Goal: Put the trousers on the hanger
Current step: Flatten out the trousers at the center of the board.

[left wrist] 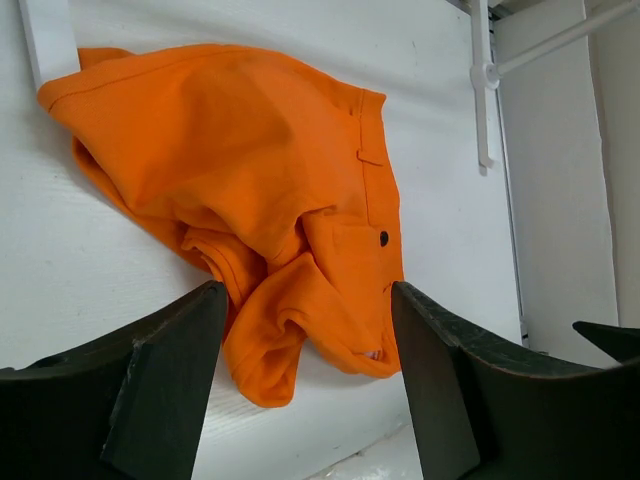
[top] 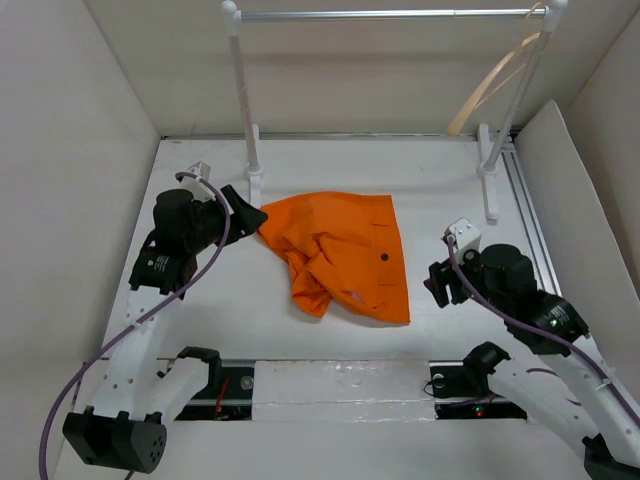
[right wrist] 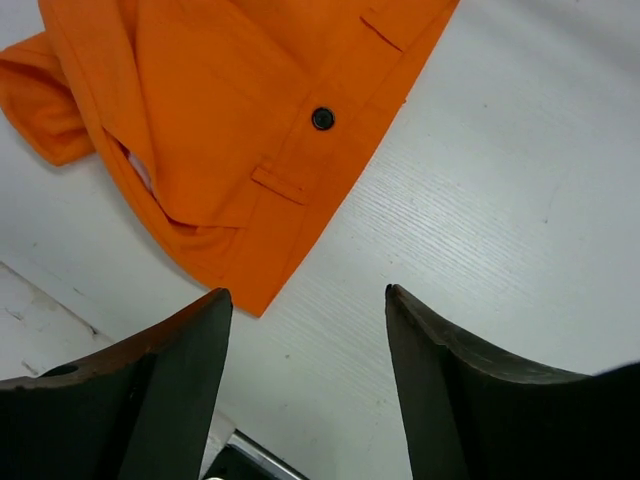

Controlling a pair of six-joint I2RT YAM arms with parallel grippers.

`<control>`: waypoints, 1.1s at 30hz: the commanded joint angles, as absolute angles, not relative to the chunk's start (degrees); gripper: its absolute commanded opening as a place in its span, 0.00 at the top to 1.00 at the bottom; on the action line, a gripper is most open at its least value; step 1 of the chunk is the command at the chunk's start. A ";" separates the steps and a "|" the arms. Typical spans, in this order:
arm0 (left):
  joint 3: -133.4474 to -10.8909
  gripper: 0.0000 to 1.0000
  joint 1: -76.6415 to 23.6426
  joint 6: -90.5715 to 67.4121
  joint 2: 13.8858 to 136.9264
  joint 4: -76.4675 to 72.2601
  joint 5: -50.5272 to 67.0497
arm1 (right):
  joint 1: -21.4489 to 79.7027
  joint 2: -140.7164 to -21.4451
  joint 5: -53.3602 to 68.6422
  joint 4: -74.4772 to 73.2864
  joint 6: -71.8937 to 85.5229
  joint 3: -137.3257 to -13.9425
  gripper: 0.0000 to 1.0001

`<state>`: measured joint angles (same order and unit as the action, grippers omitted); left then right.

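left pincer [top: 248, 210] and right pincer [top: 437, 283] both gape wide, empty. risk, as i judge it: the trousers [top: 340, 250] lie crumpled, so a pinch may catch one loose fold and they'd slide off the hanger [top: 478, 92]. they sit on the tabletop [top: 200, 320], left pincer just beside their far corner, right pincer near the waistband, apart.

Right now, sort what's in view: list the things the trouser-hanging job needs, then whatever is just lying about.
For the job: orange trousers, crumpled mid-table; beige hanger, hanging at the far right.
Just there: white-posted rack; table.
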<state>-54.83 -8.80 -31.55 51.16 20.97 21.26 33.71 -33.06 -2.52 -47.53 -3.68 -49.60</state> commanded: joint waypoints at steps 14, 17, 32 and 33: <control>-33.84 0.52 -9.84 -33.66 44.10 14.51 23.82 | 33.49 -40.77 5.88 -30.96 9.49 -32.27 0.30; -38.74 0.54 -9.84 -30.51 51.75 15.03 11.90 | 33.49 -45.34 4.32 -28.13 9.84 -32.25 0.28; -41.52 0.46 -37.88 -54.30 52.32 17.39 -14.60 | 28.65 -55.02 7.45 -25.76 8.61 -34.55 0.24; -36.18 0.44 -37.88 -55.97 49.86 18.01 -11.28 | 28.65 -53.71 7.99 -25.40 9.31 -33.50 0.24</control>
<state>-44.73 -38.37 -45.87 56.03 15.68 -15.38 28.88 -55.96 4.73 -28.23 8.49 -34.59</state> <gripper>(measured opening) 0.551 0.755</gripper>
